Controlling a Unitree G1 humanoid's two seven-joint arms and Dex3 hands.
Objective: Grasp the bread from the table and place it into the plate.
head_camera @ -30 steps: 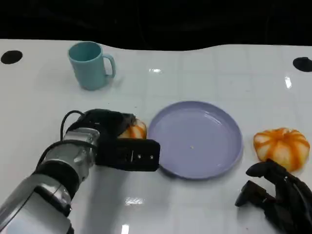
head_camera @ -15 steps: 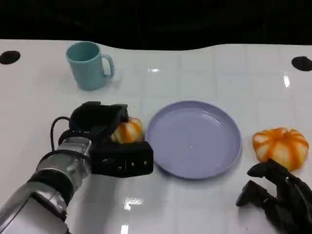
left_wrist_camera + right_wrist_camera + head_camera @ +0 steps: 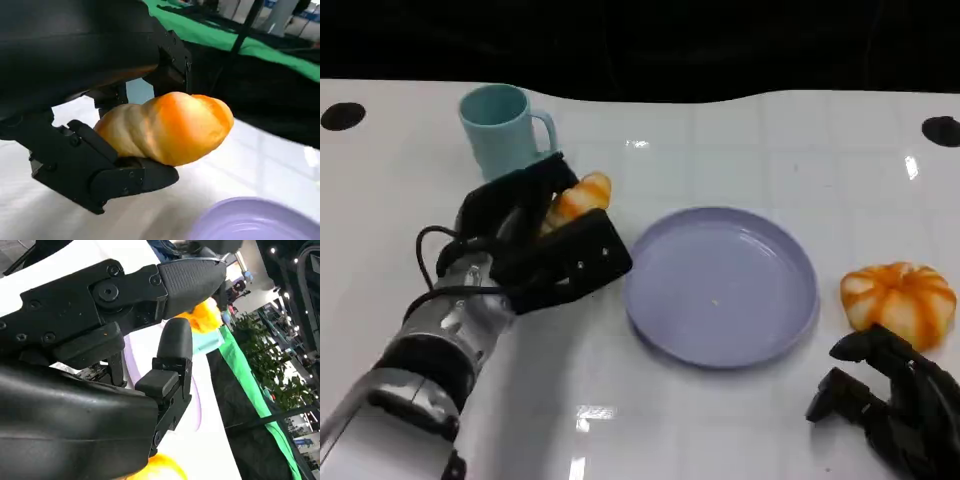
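Head view is bright and evenly lit from overhead; the glossy white desk (image 3: 740, 430) carries small glare spots near its far edge and close to the camera. Shadows are soft and faint under the plate (image 3: 722, 286). Background beyond the desk is near black. Left wrist view: bread (image 3: 167, 127) sharp, background soft, dark fingers (image 3: 100, 172) underexposed. Right wrist view is tilted, close parts sharp, ceiling lights blown out.

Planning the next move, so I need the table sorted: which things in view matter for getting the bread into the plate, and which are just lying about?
Part of the job:
- golden twisted bread roll, held by the left hand
- round lilac plastic plate, nothing on it yet

Lying about:
- teal ceramic mug
- orange-and-white pumpkin-shaped bun, beside the idle right hand
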